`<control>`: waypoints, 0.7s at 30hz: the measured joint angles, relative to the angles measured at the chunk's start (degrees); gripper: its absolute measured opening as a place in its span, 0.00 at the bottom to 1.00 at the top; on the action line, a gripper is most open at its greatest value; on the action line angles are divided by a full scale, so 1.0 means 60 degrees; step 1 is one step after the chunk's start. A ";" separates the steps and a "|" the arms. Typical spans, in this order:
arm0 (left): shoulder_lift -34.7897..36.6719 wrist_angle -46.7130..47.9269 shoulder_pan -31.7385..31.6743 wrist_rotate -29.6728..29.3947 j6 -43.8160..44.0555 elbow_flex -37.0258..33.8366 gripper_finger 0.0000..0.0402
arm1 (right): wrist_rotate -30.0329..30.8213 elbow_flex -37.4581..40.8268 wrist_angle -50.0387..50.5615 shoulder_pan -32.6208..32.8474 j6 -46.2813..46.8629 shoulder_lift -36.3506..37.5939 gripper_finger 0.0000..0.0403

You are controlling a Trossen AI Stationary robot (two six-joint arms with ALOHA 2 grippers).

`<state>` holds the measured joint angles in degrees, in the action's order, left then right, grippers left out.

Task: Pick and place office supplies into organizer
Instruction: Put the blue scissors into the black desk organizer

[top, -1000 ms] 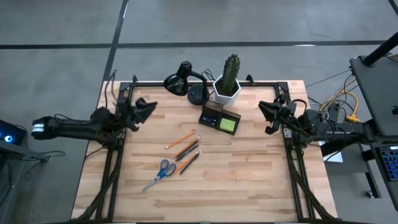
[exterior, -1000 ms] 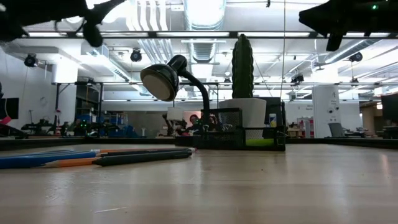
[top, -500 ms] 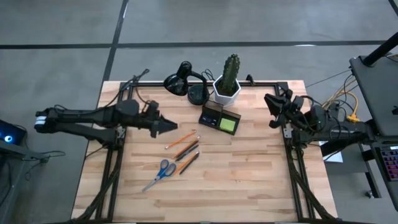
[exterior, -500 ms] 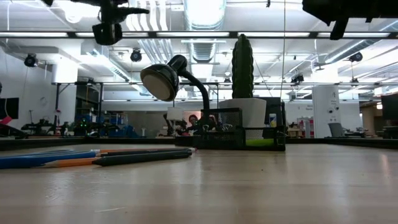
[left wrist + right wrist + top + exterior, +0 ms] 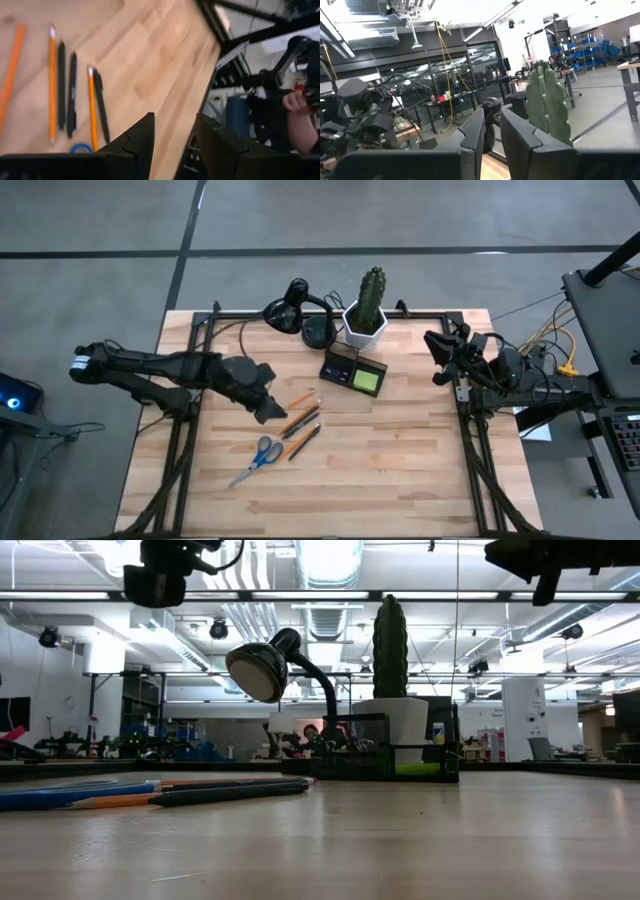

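Several orange and dark pencils and pens (image 5: 299, 420) lie flat on the wooden table, left of centre. They also show in the left wrist view (image 5: 65, 85). Blue-handled scissors (image 5: 257, 459) lie nearer the front edge. The dark organizer (image 5: 343, 364) stands at the far middle, with the lime-green sticky pad (image 5: 368, 381) in it. My left gripper (image 5: 266, 407) hovers open and empty just left of the pencils, and its fingers show in its wrist view (image 5: 175, 142). My right gripper (image 5: 436, 358) waits raised at the far right, its fingers (image 5: 492, 137) a narrow gap apart. No blue block shows.
A white hexagonal cactus pot (image 5: 366, 322) and a black desk lamp (image 5: 296, 310) stand just behind the organizer. Dark frame rails run along the table's left, right and far edges. Bare wood lies between the pencils and the right edge.
My left gripper has swung from the far left corner toward the table's right and near edges. It now stands beside the pencils and has tipped down toward the table. Its fingers stay open and empty. The supplies have not moved.
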<state>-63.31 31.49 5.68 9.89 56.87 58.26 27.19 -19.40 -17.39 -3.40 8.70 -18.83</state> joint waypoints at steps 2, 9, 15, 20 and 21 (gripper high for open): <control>-0.0255 0.0434 0.0128 0.0303 0.0219 0.0155 0.32 | 0.0001 0.0001 0.0082 0.0000 0.0166 0.0000 0.13; -0.1247 0.1469 0.0477 0.0634 0.0461 0.0487 0.32 | 0.0001 0.0002 0.0096 0.0000 0.0556 -0.0007 0.13; -0.1952 0.2134 0.0577 0.0528 0.0800 0.0498 0.32 | 0.0411 0.0004 0.0172 0.0000 0.0479 -0.0007 0.13; -0.2460 0.2857 0.0589 0.0526 0.2179 0.0498 0.32 | 0.1031 0.0004 0.0388 -0.0007 0.0505 -0.0007 0.13; -0.2552 0.2895 0.0590 0.0524 0.2494 0.0499 0.32 | 0.1035 0.0004 0.0400 -0.0007 0.0509 -0.0016 0.13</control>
<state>-78.63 48.86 9.23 13.04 71.84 61.26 33.40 -19.38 -14.99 -3.44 11.75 -18.93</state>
